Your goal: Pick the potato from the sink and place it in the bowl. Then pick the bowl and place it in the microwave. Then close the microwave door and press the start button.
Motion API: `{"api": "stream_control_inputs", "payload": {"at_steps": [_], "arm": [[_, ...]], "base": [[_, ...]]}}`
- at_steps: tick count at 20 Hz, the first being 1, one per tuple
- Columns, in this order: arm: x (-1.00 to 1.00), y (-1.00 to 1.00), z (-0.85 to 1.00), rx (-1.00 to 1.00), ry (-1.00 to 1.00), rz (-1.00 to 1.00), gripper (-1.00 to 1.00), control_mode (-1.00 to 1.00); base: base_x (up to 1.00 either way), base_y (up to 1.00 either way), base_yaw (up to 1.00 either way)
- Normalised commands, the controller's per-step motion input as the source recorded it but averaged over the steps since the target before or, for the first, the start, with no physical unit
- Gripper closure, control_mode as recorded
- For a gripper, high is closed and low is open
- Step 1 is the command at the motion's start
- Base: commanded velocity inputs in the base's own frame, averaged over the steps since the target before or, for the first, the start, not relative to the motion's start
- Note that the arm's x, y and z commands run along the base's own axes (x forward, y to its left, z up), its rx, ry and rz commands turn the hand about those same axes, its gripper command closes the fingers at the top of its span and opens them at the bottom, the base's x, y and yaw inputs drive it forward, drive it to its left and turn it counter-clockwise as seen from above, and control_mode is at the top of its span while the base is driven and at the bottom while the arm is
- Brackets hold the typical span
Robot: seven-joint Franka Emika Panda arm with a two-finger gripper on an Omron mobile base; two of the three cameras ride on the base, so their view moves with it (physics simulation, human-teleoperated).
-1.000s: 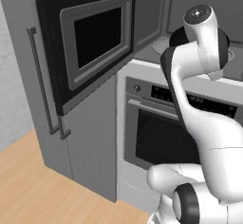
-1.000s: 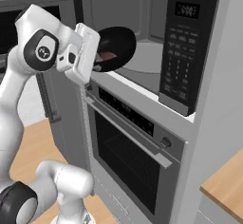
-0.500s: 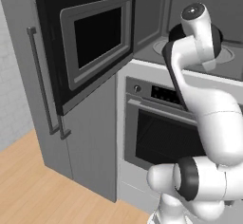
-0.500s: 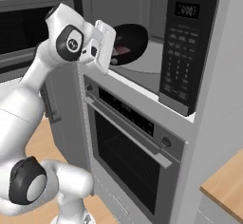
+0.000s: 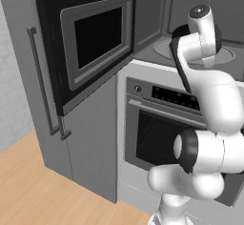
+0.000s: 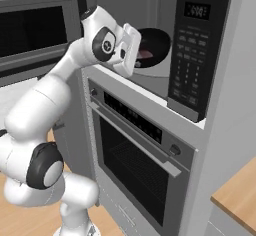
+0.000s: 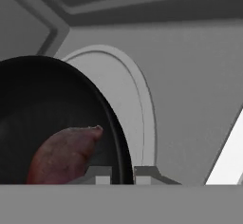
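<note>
Reaching farther in than a second ago, the arm has carried the bowl (image 6: 151, 47) inside the microwave (image 6: 165, 40). From the hand view, the gripper (image 7: 123, 174) pinches the bowl's rim, the potato (image 7: 64, 154) lies in the bowl, and the round turntable (image 7: 128, 104) sits below. From the left base view, the microwave door (image 5: 93, 40) hangs wide open above a wooden floor (image 5: 43, 195). An oven (image 6: 135, 155) sits under the microwave.

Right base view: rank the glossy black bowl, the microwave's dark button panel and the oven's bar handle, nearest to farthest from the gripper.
1. Glossy black bowl, pinched at its rim by the gripper.
2. Dark button panel, to the right.
3. Oven's bar handle, below.
</note>
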Motion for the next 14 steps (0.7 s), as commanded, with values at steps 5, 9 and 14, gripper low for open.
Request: {"api": "stream_control_inputs", "payload": {"at_steps": [5,9,14], "arm": [[0.41,-0.01,-0.26,0.00,0.00,0.00,1.00,-1.00],[0.31,0.00,-0.20,0.00,0.00,0.00,1.00,-1.00],[0.33,-0.03,-0.10,0.00,0.00,0.00,1.00,-1.00]], "base": [[0.00,0.00,0.00],[0.00,0.00,0.00],[0.00,0.00,0.00]]}}
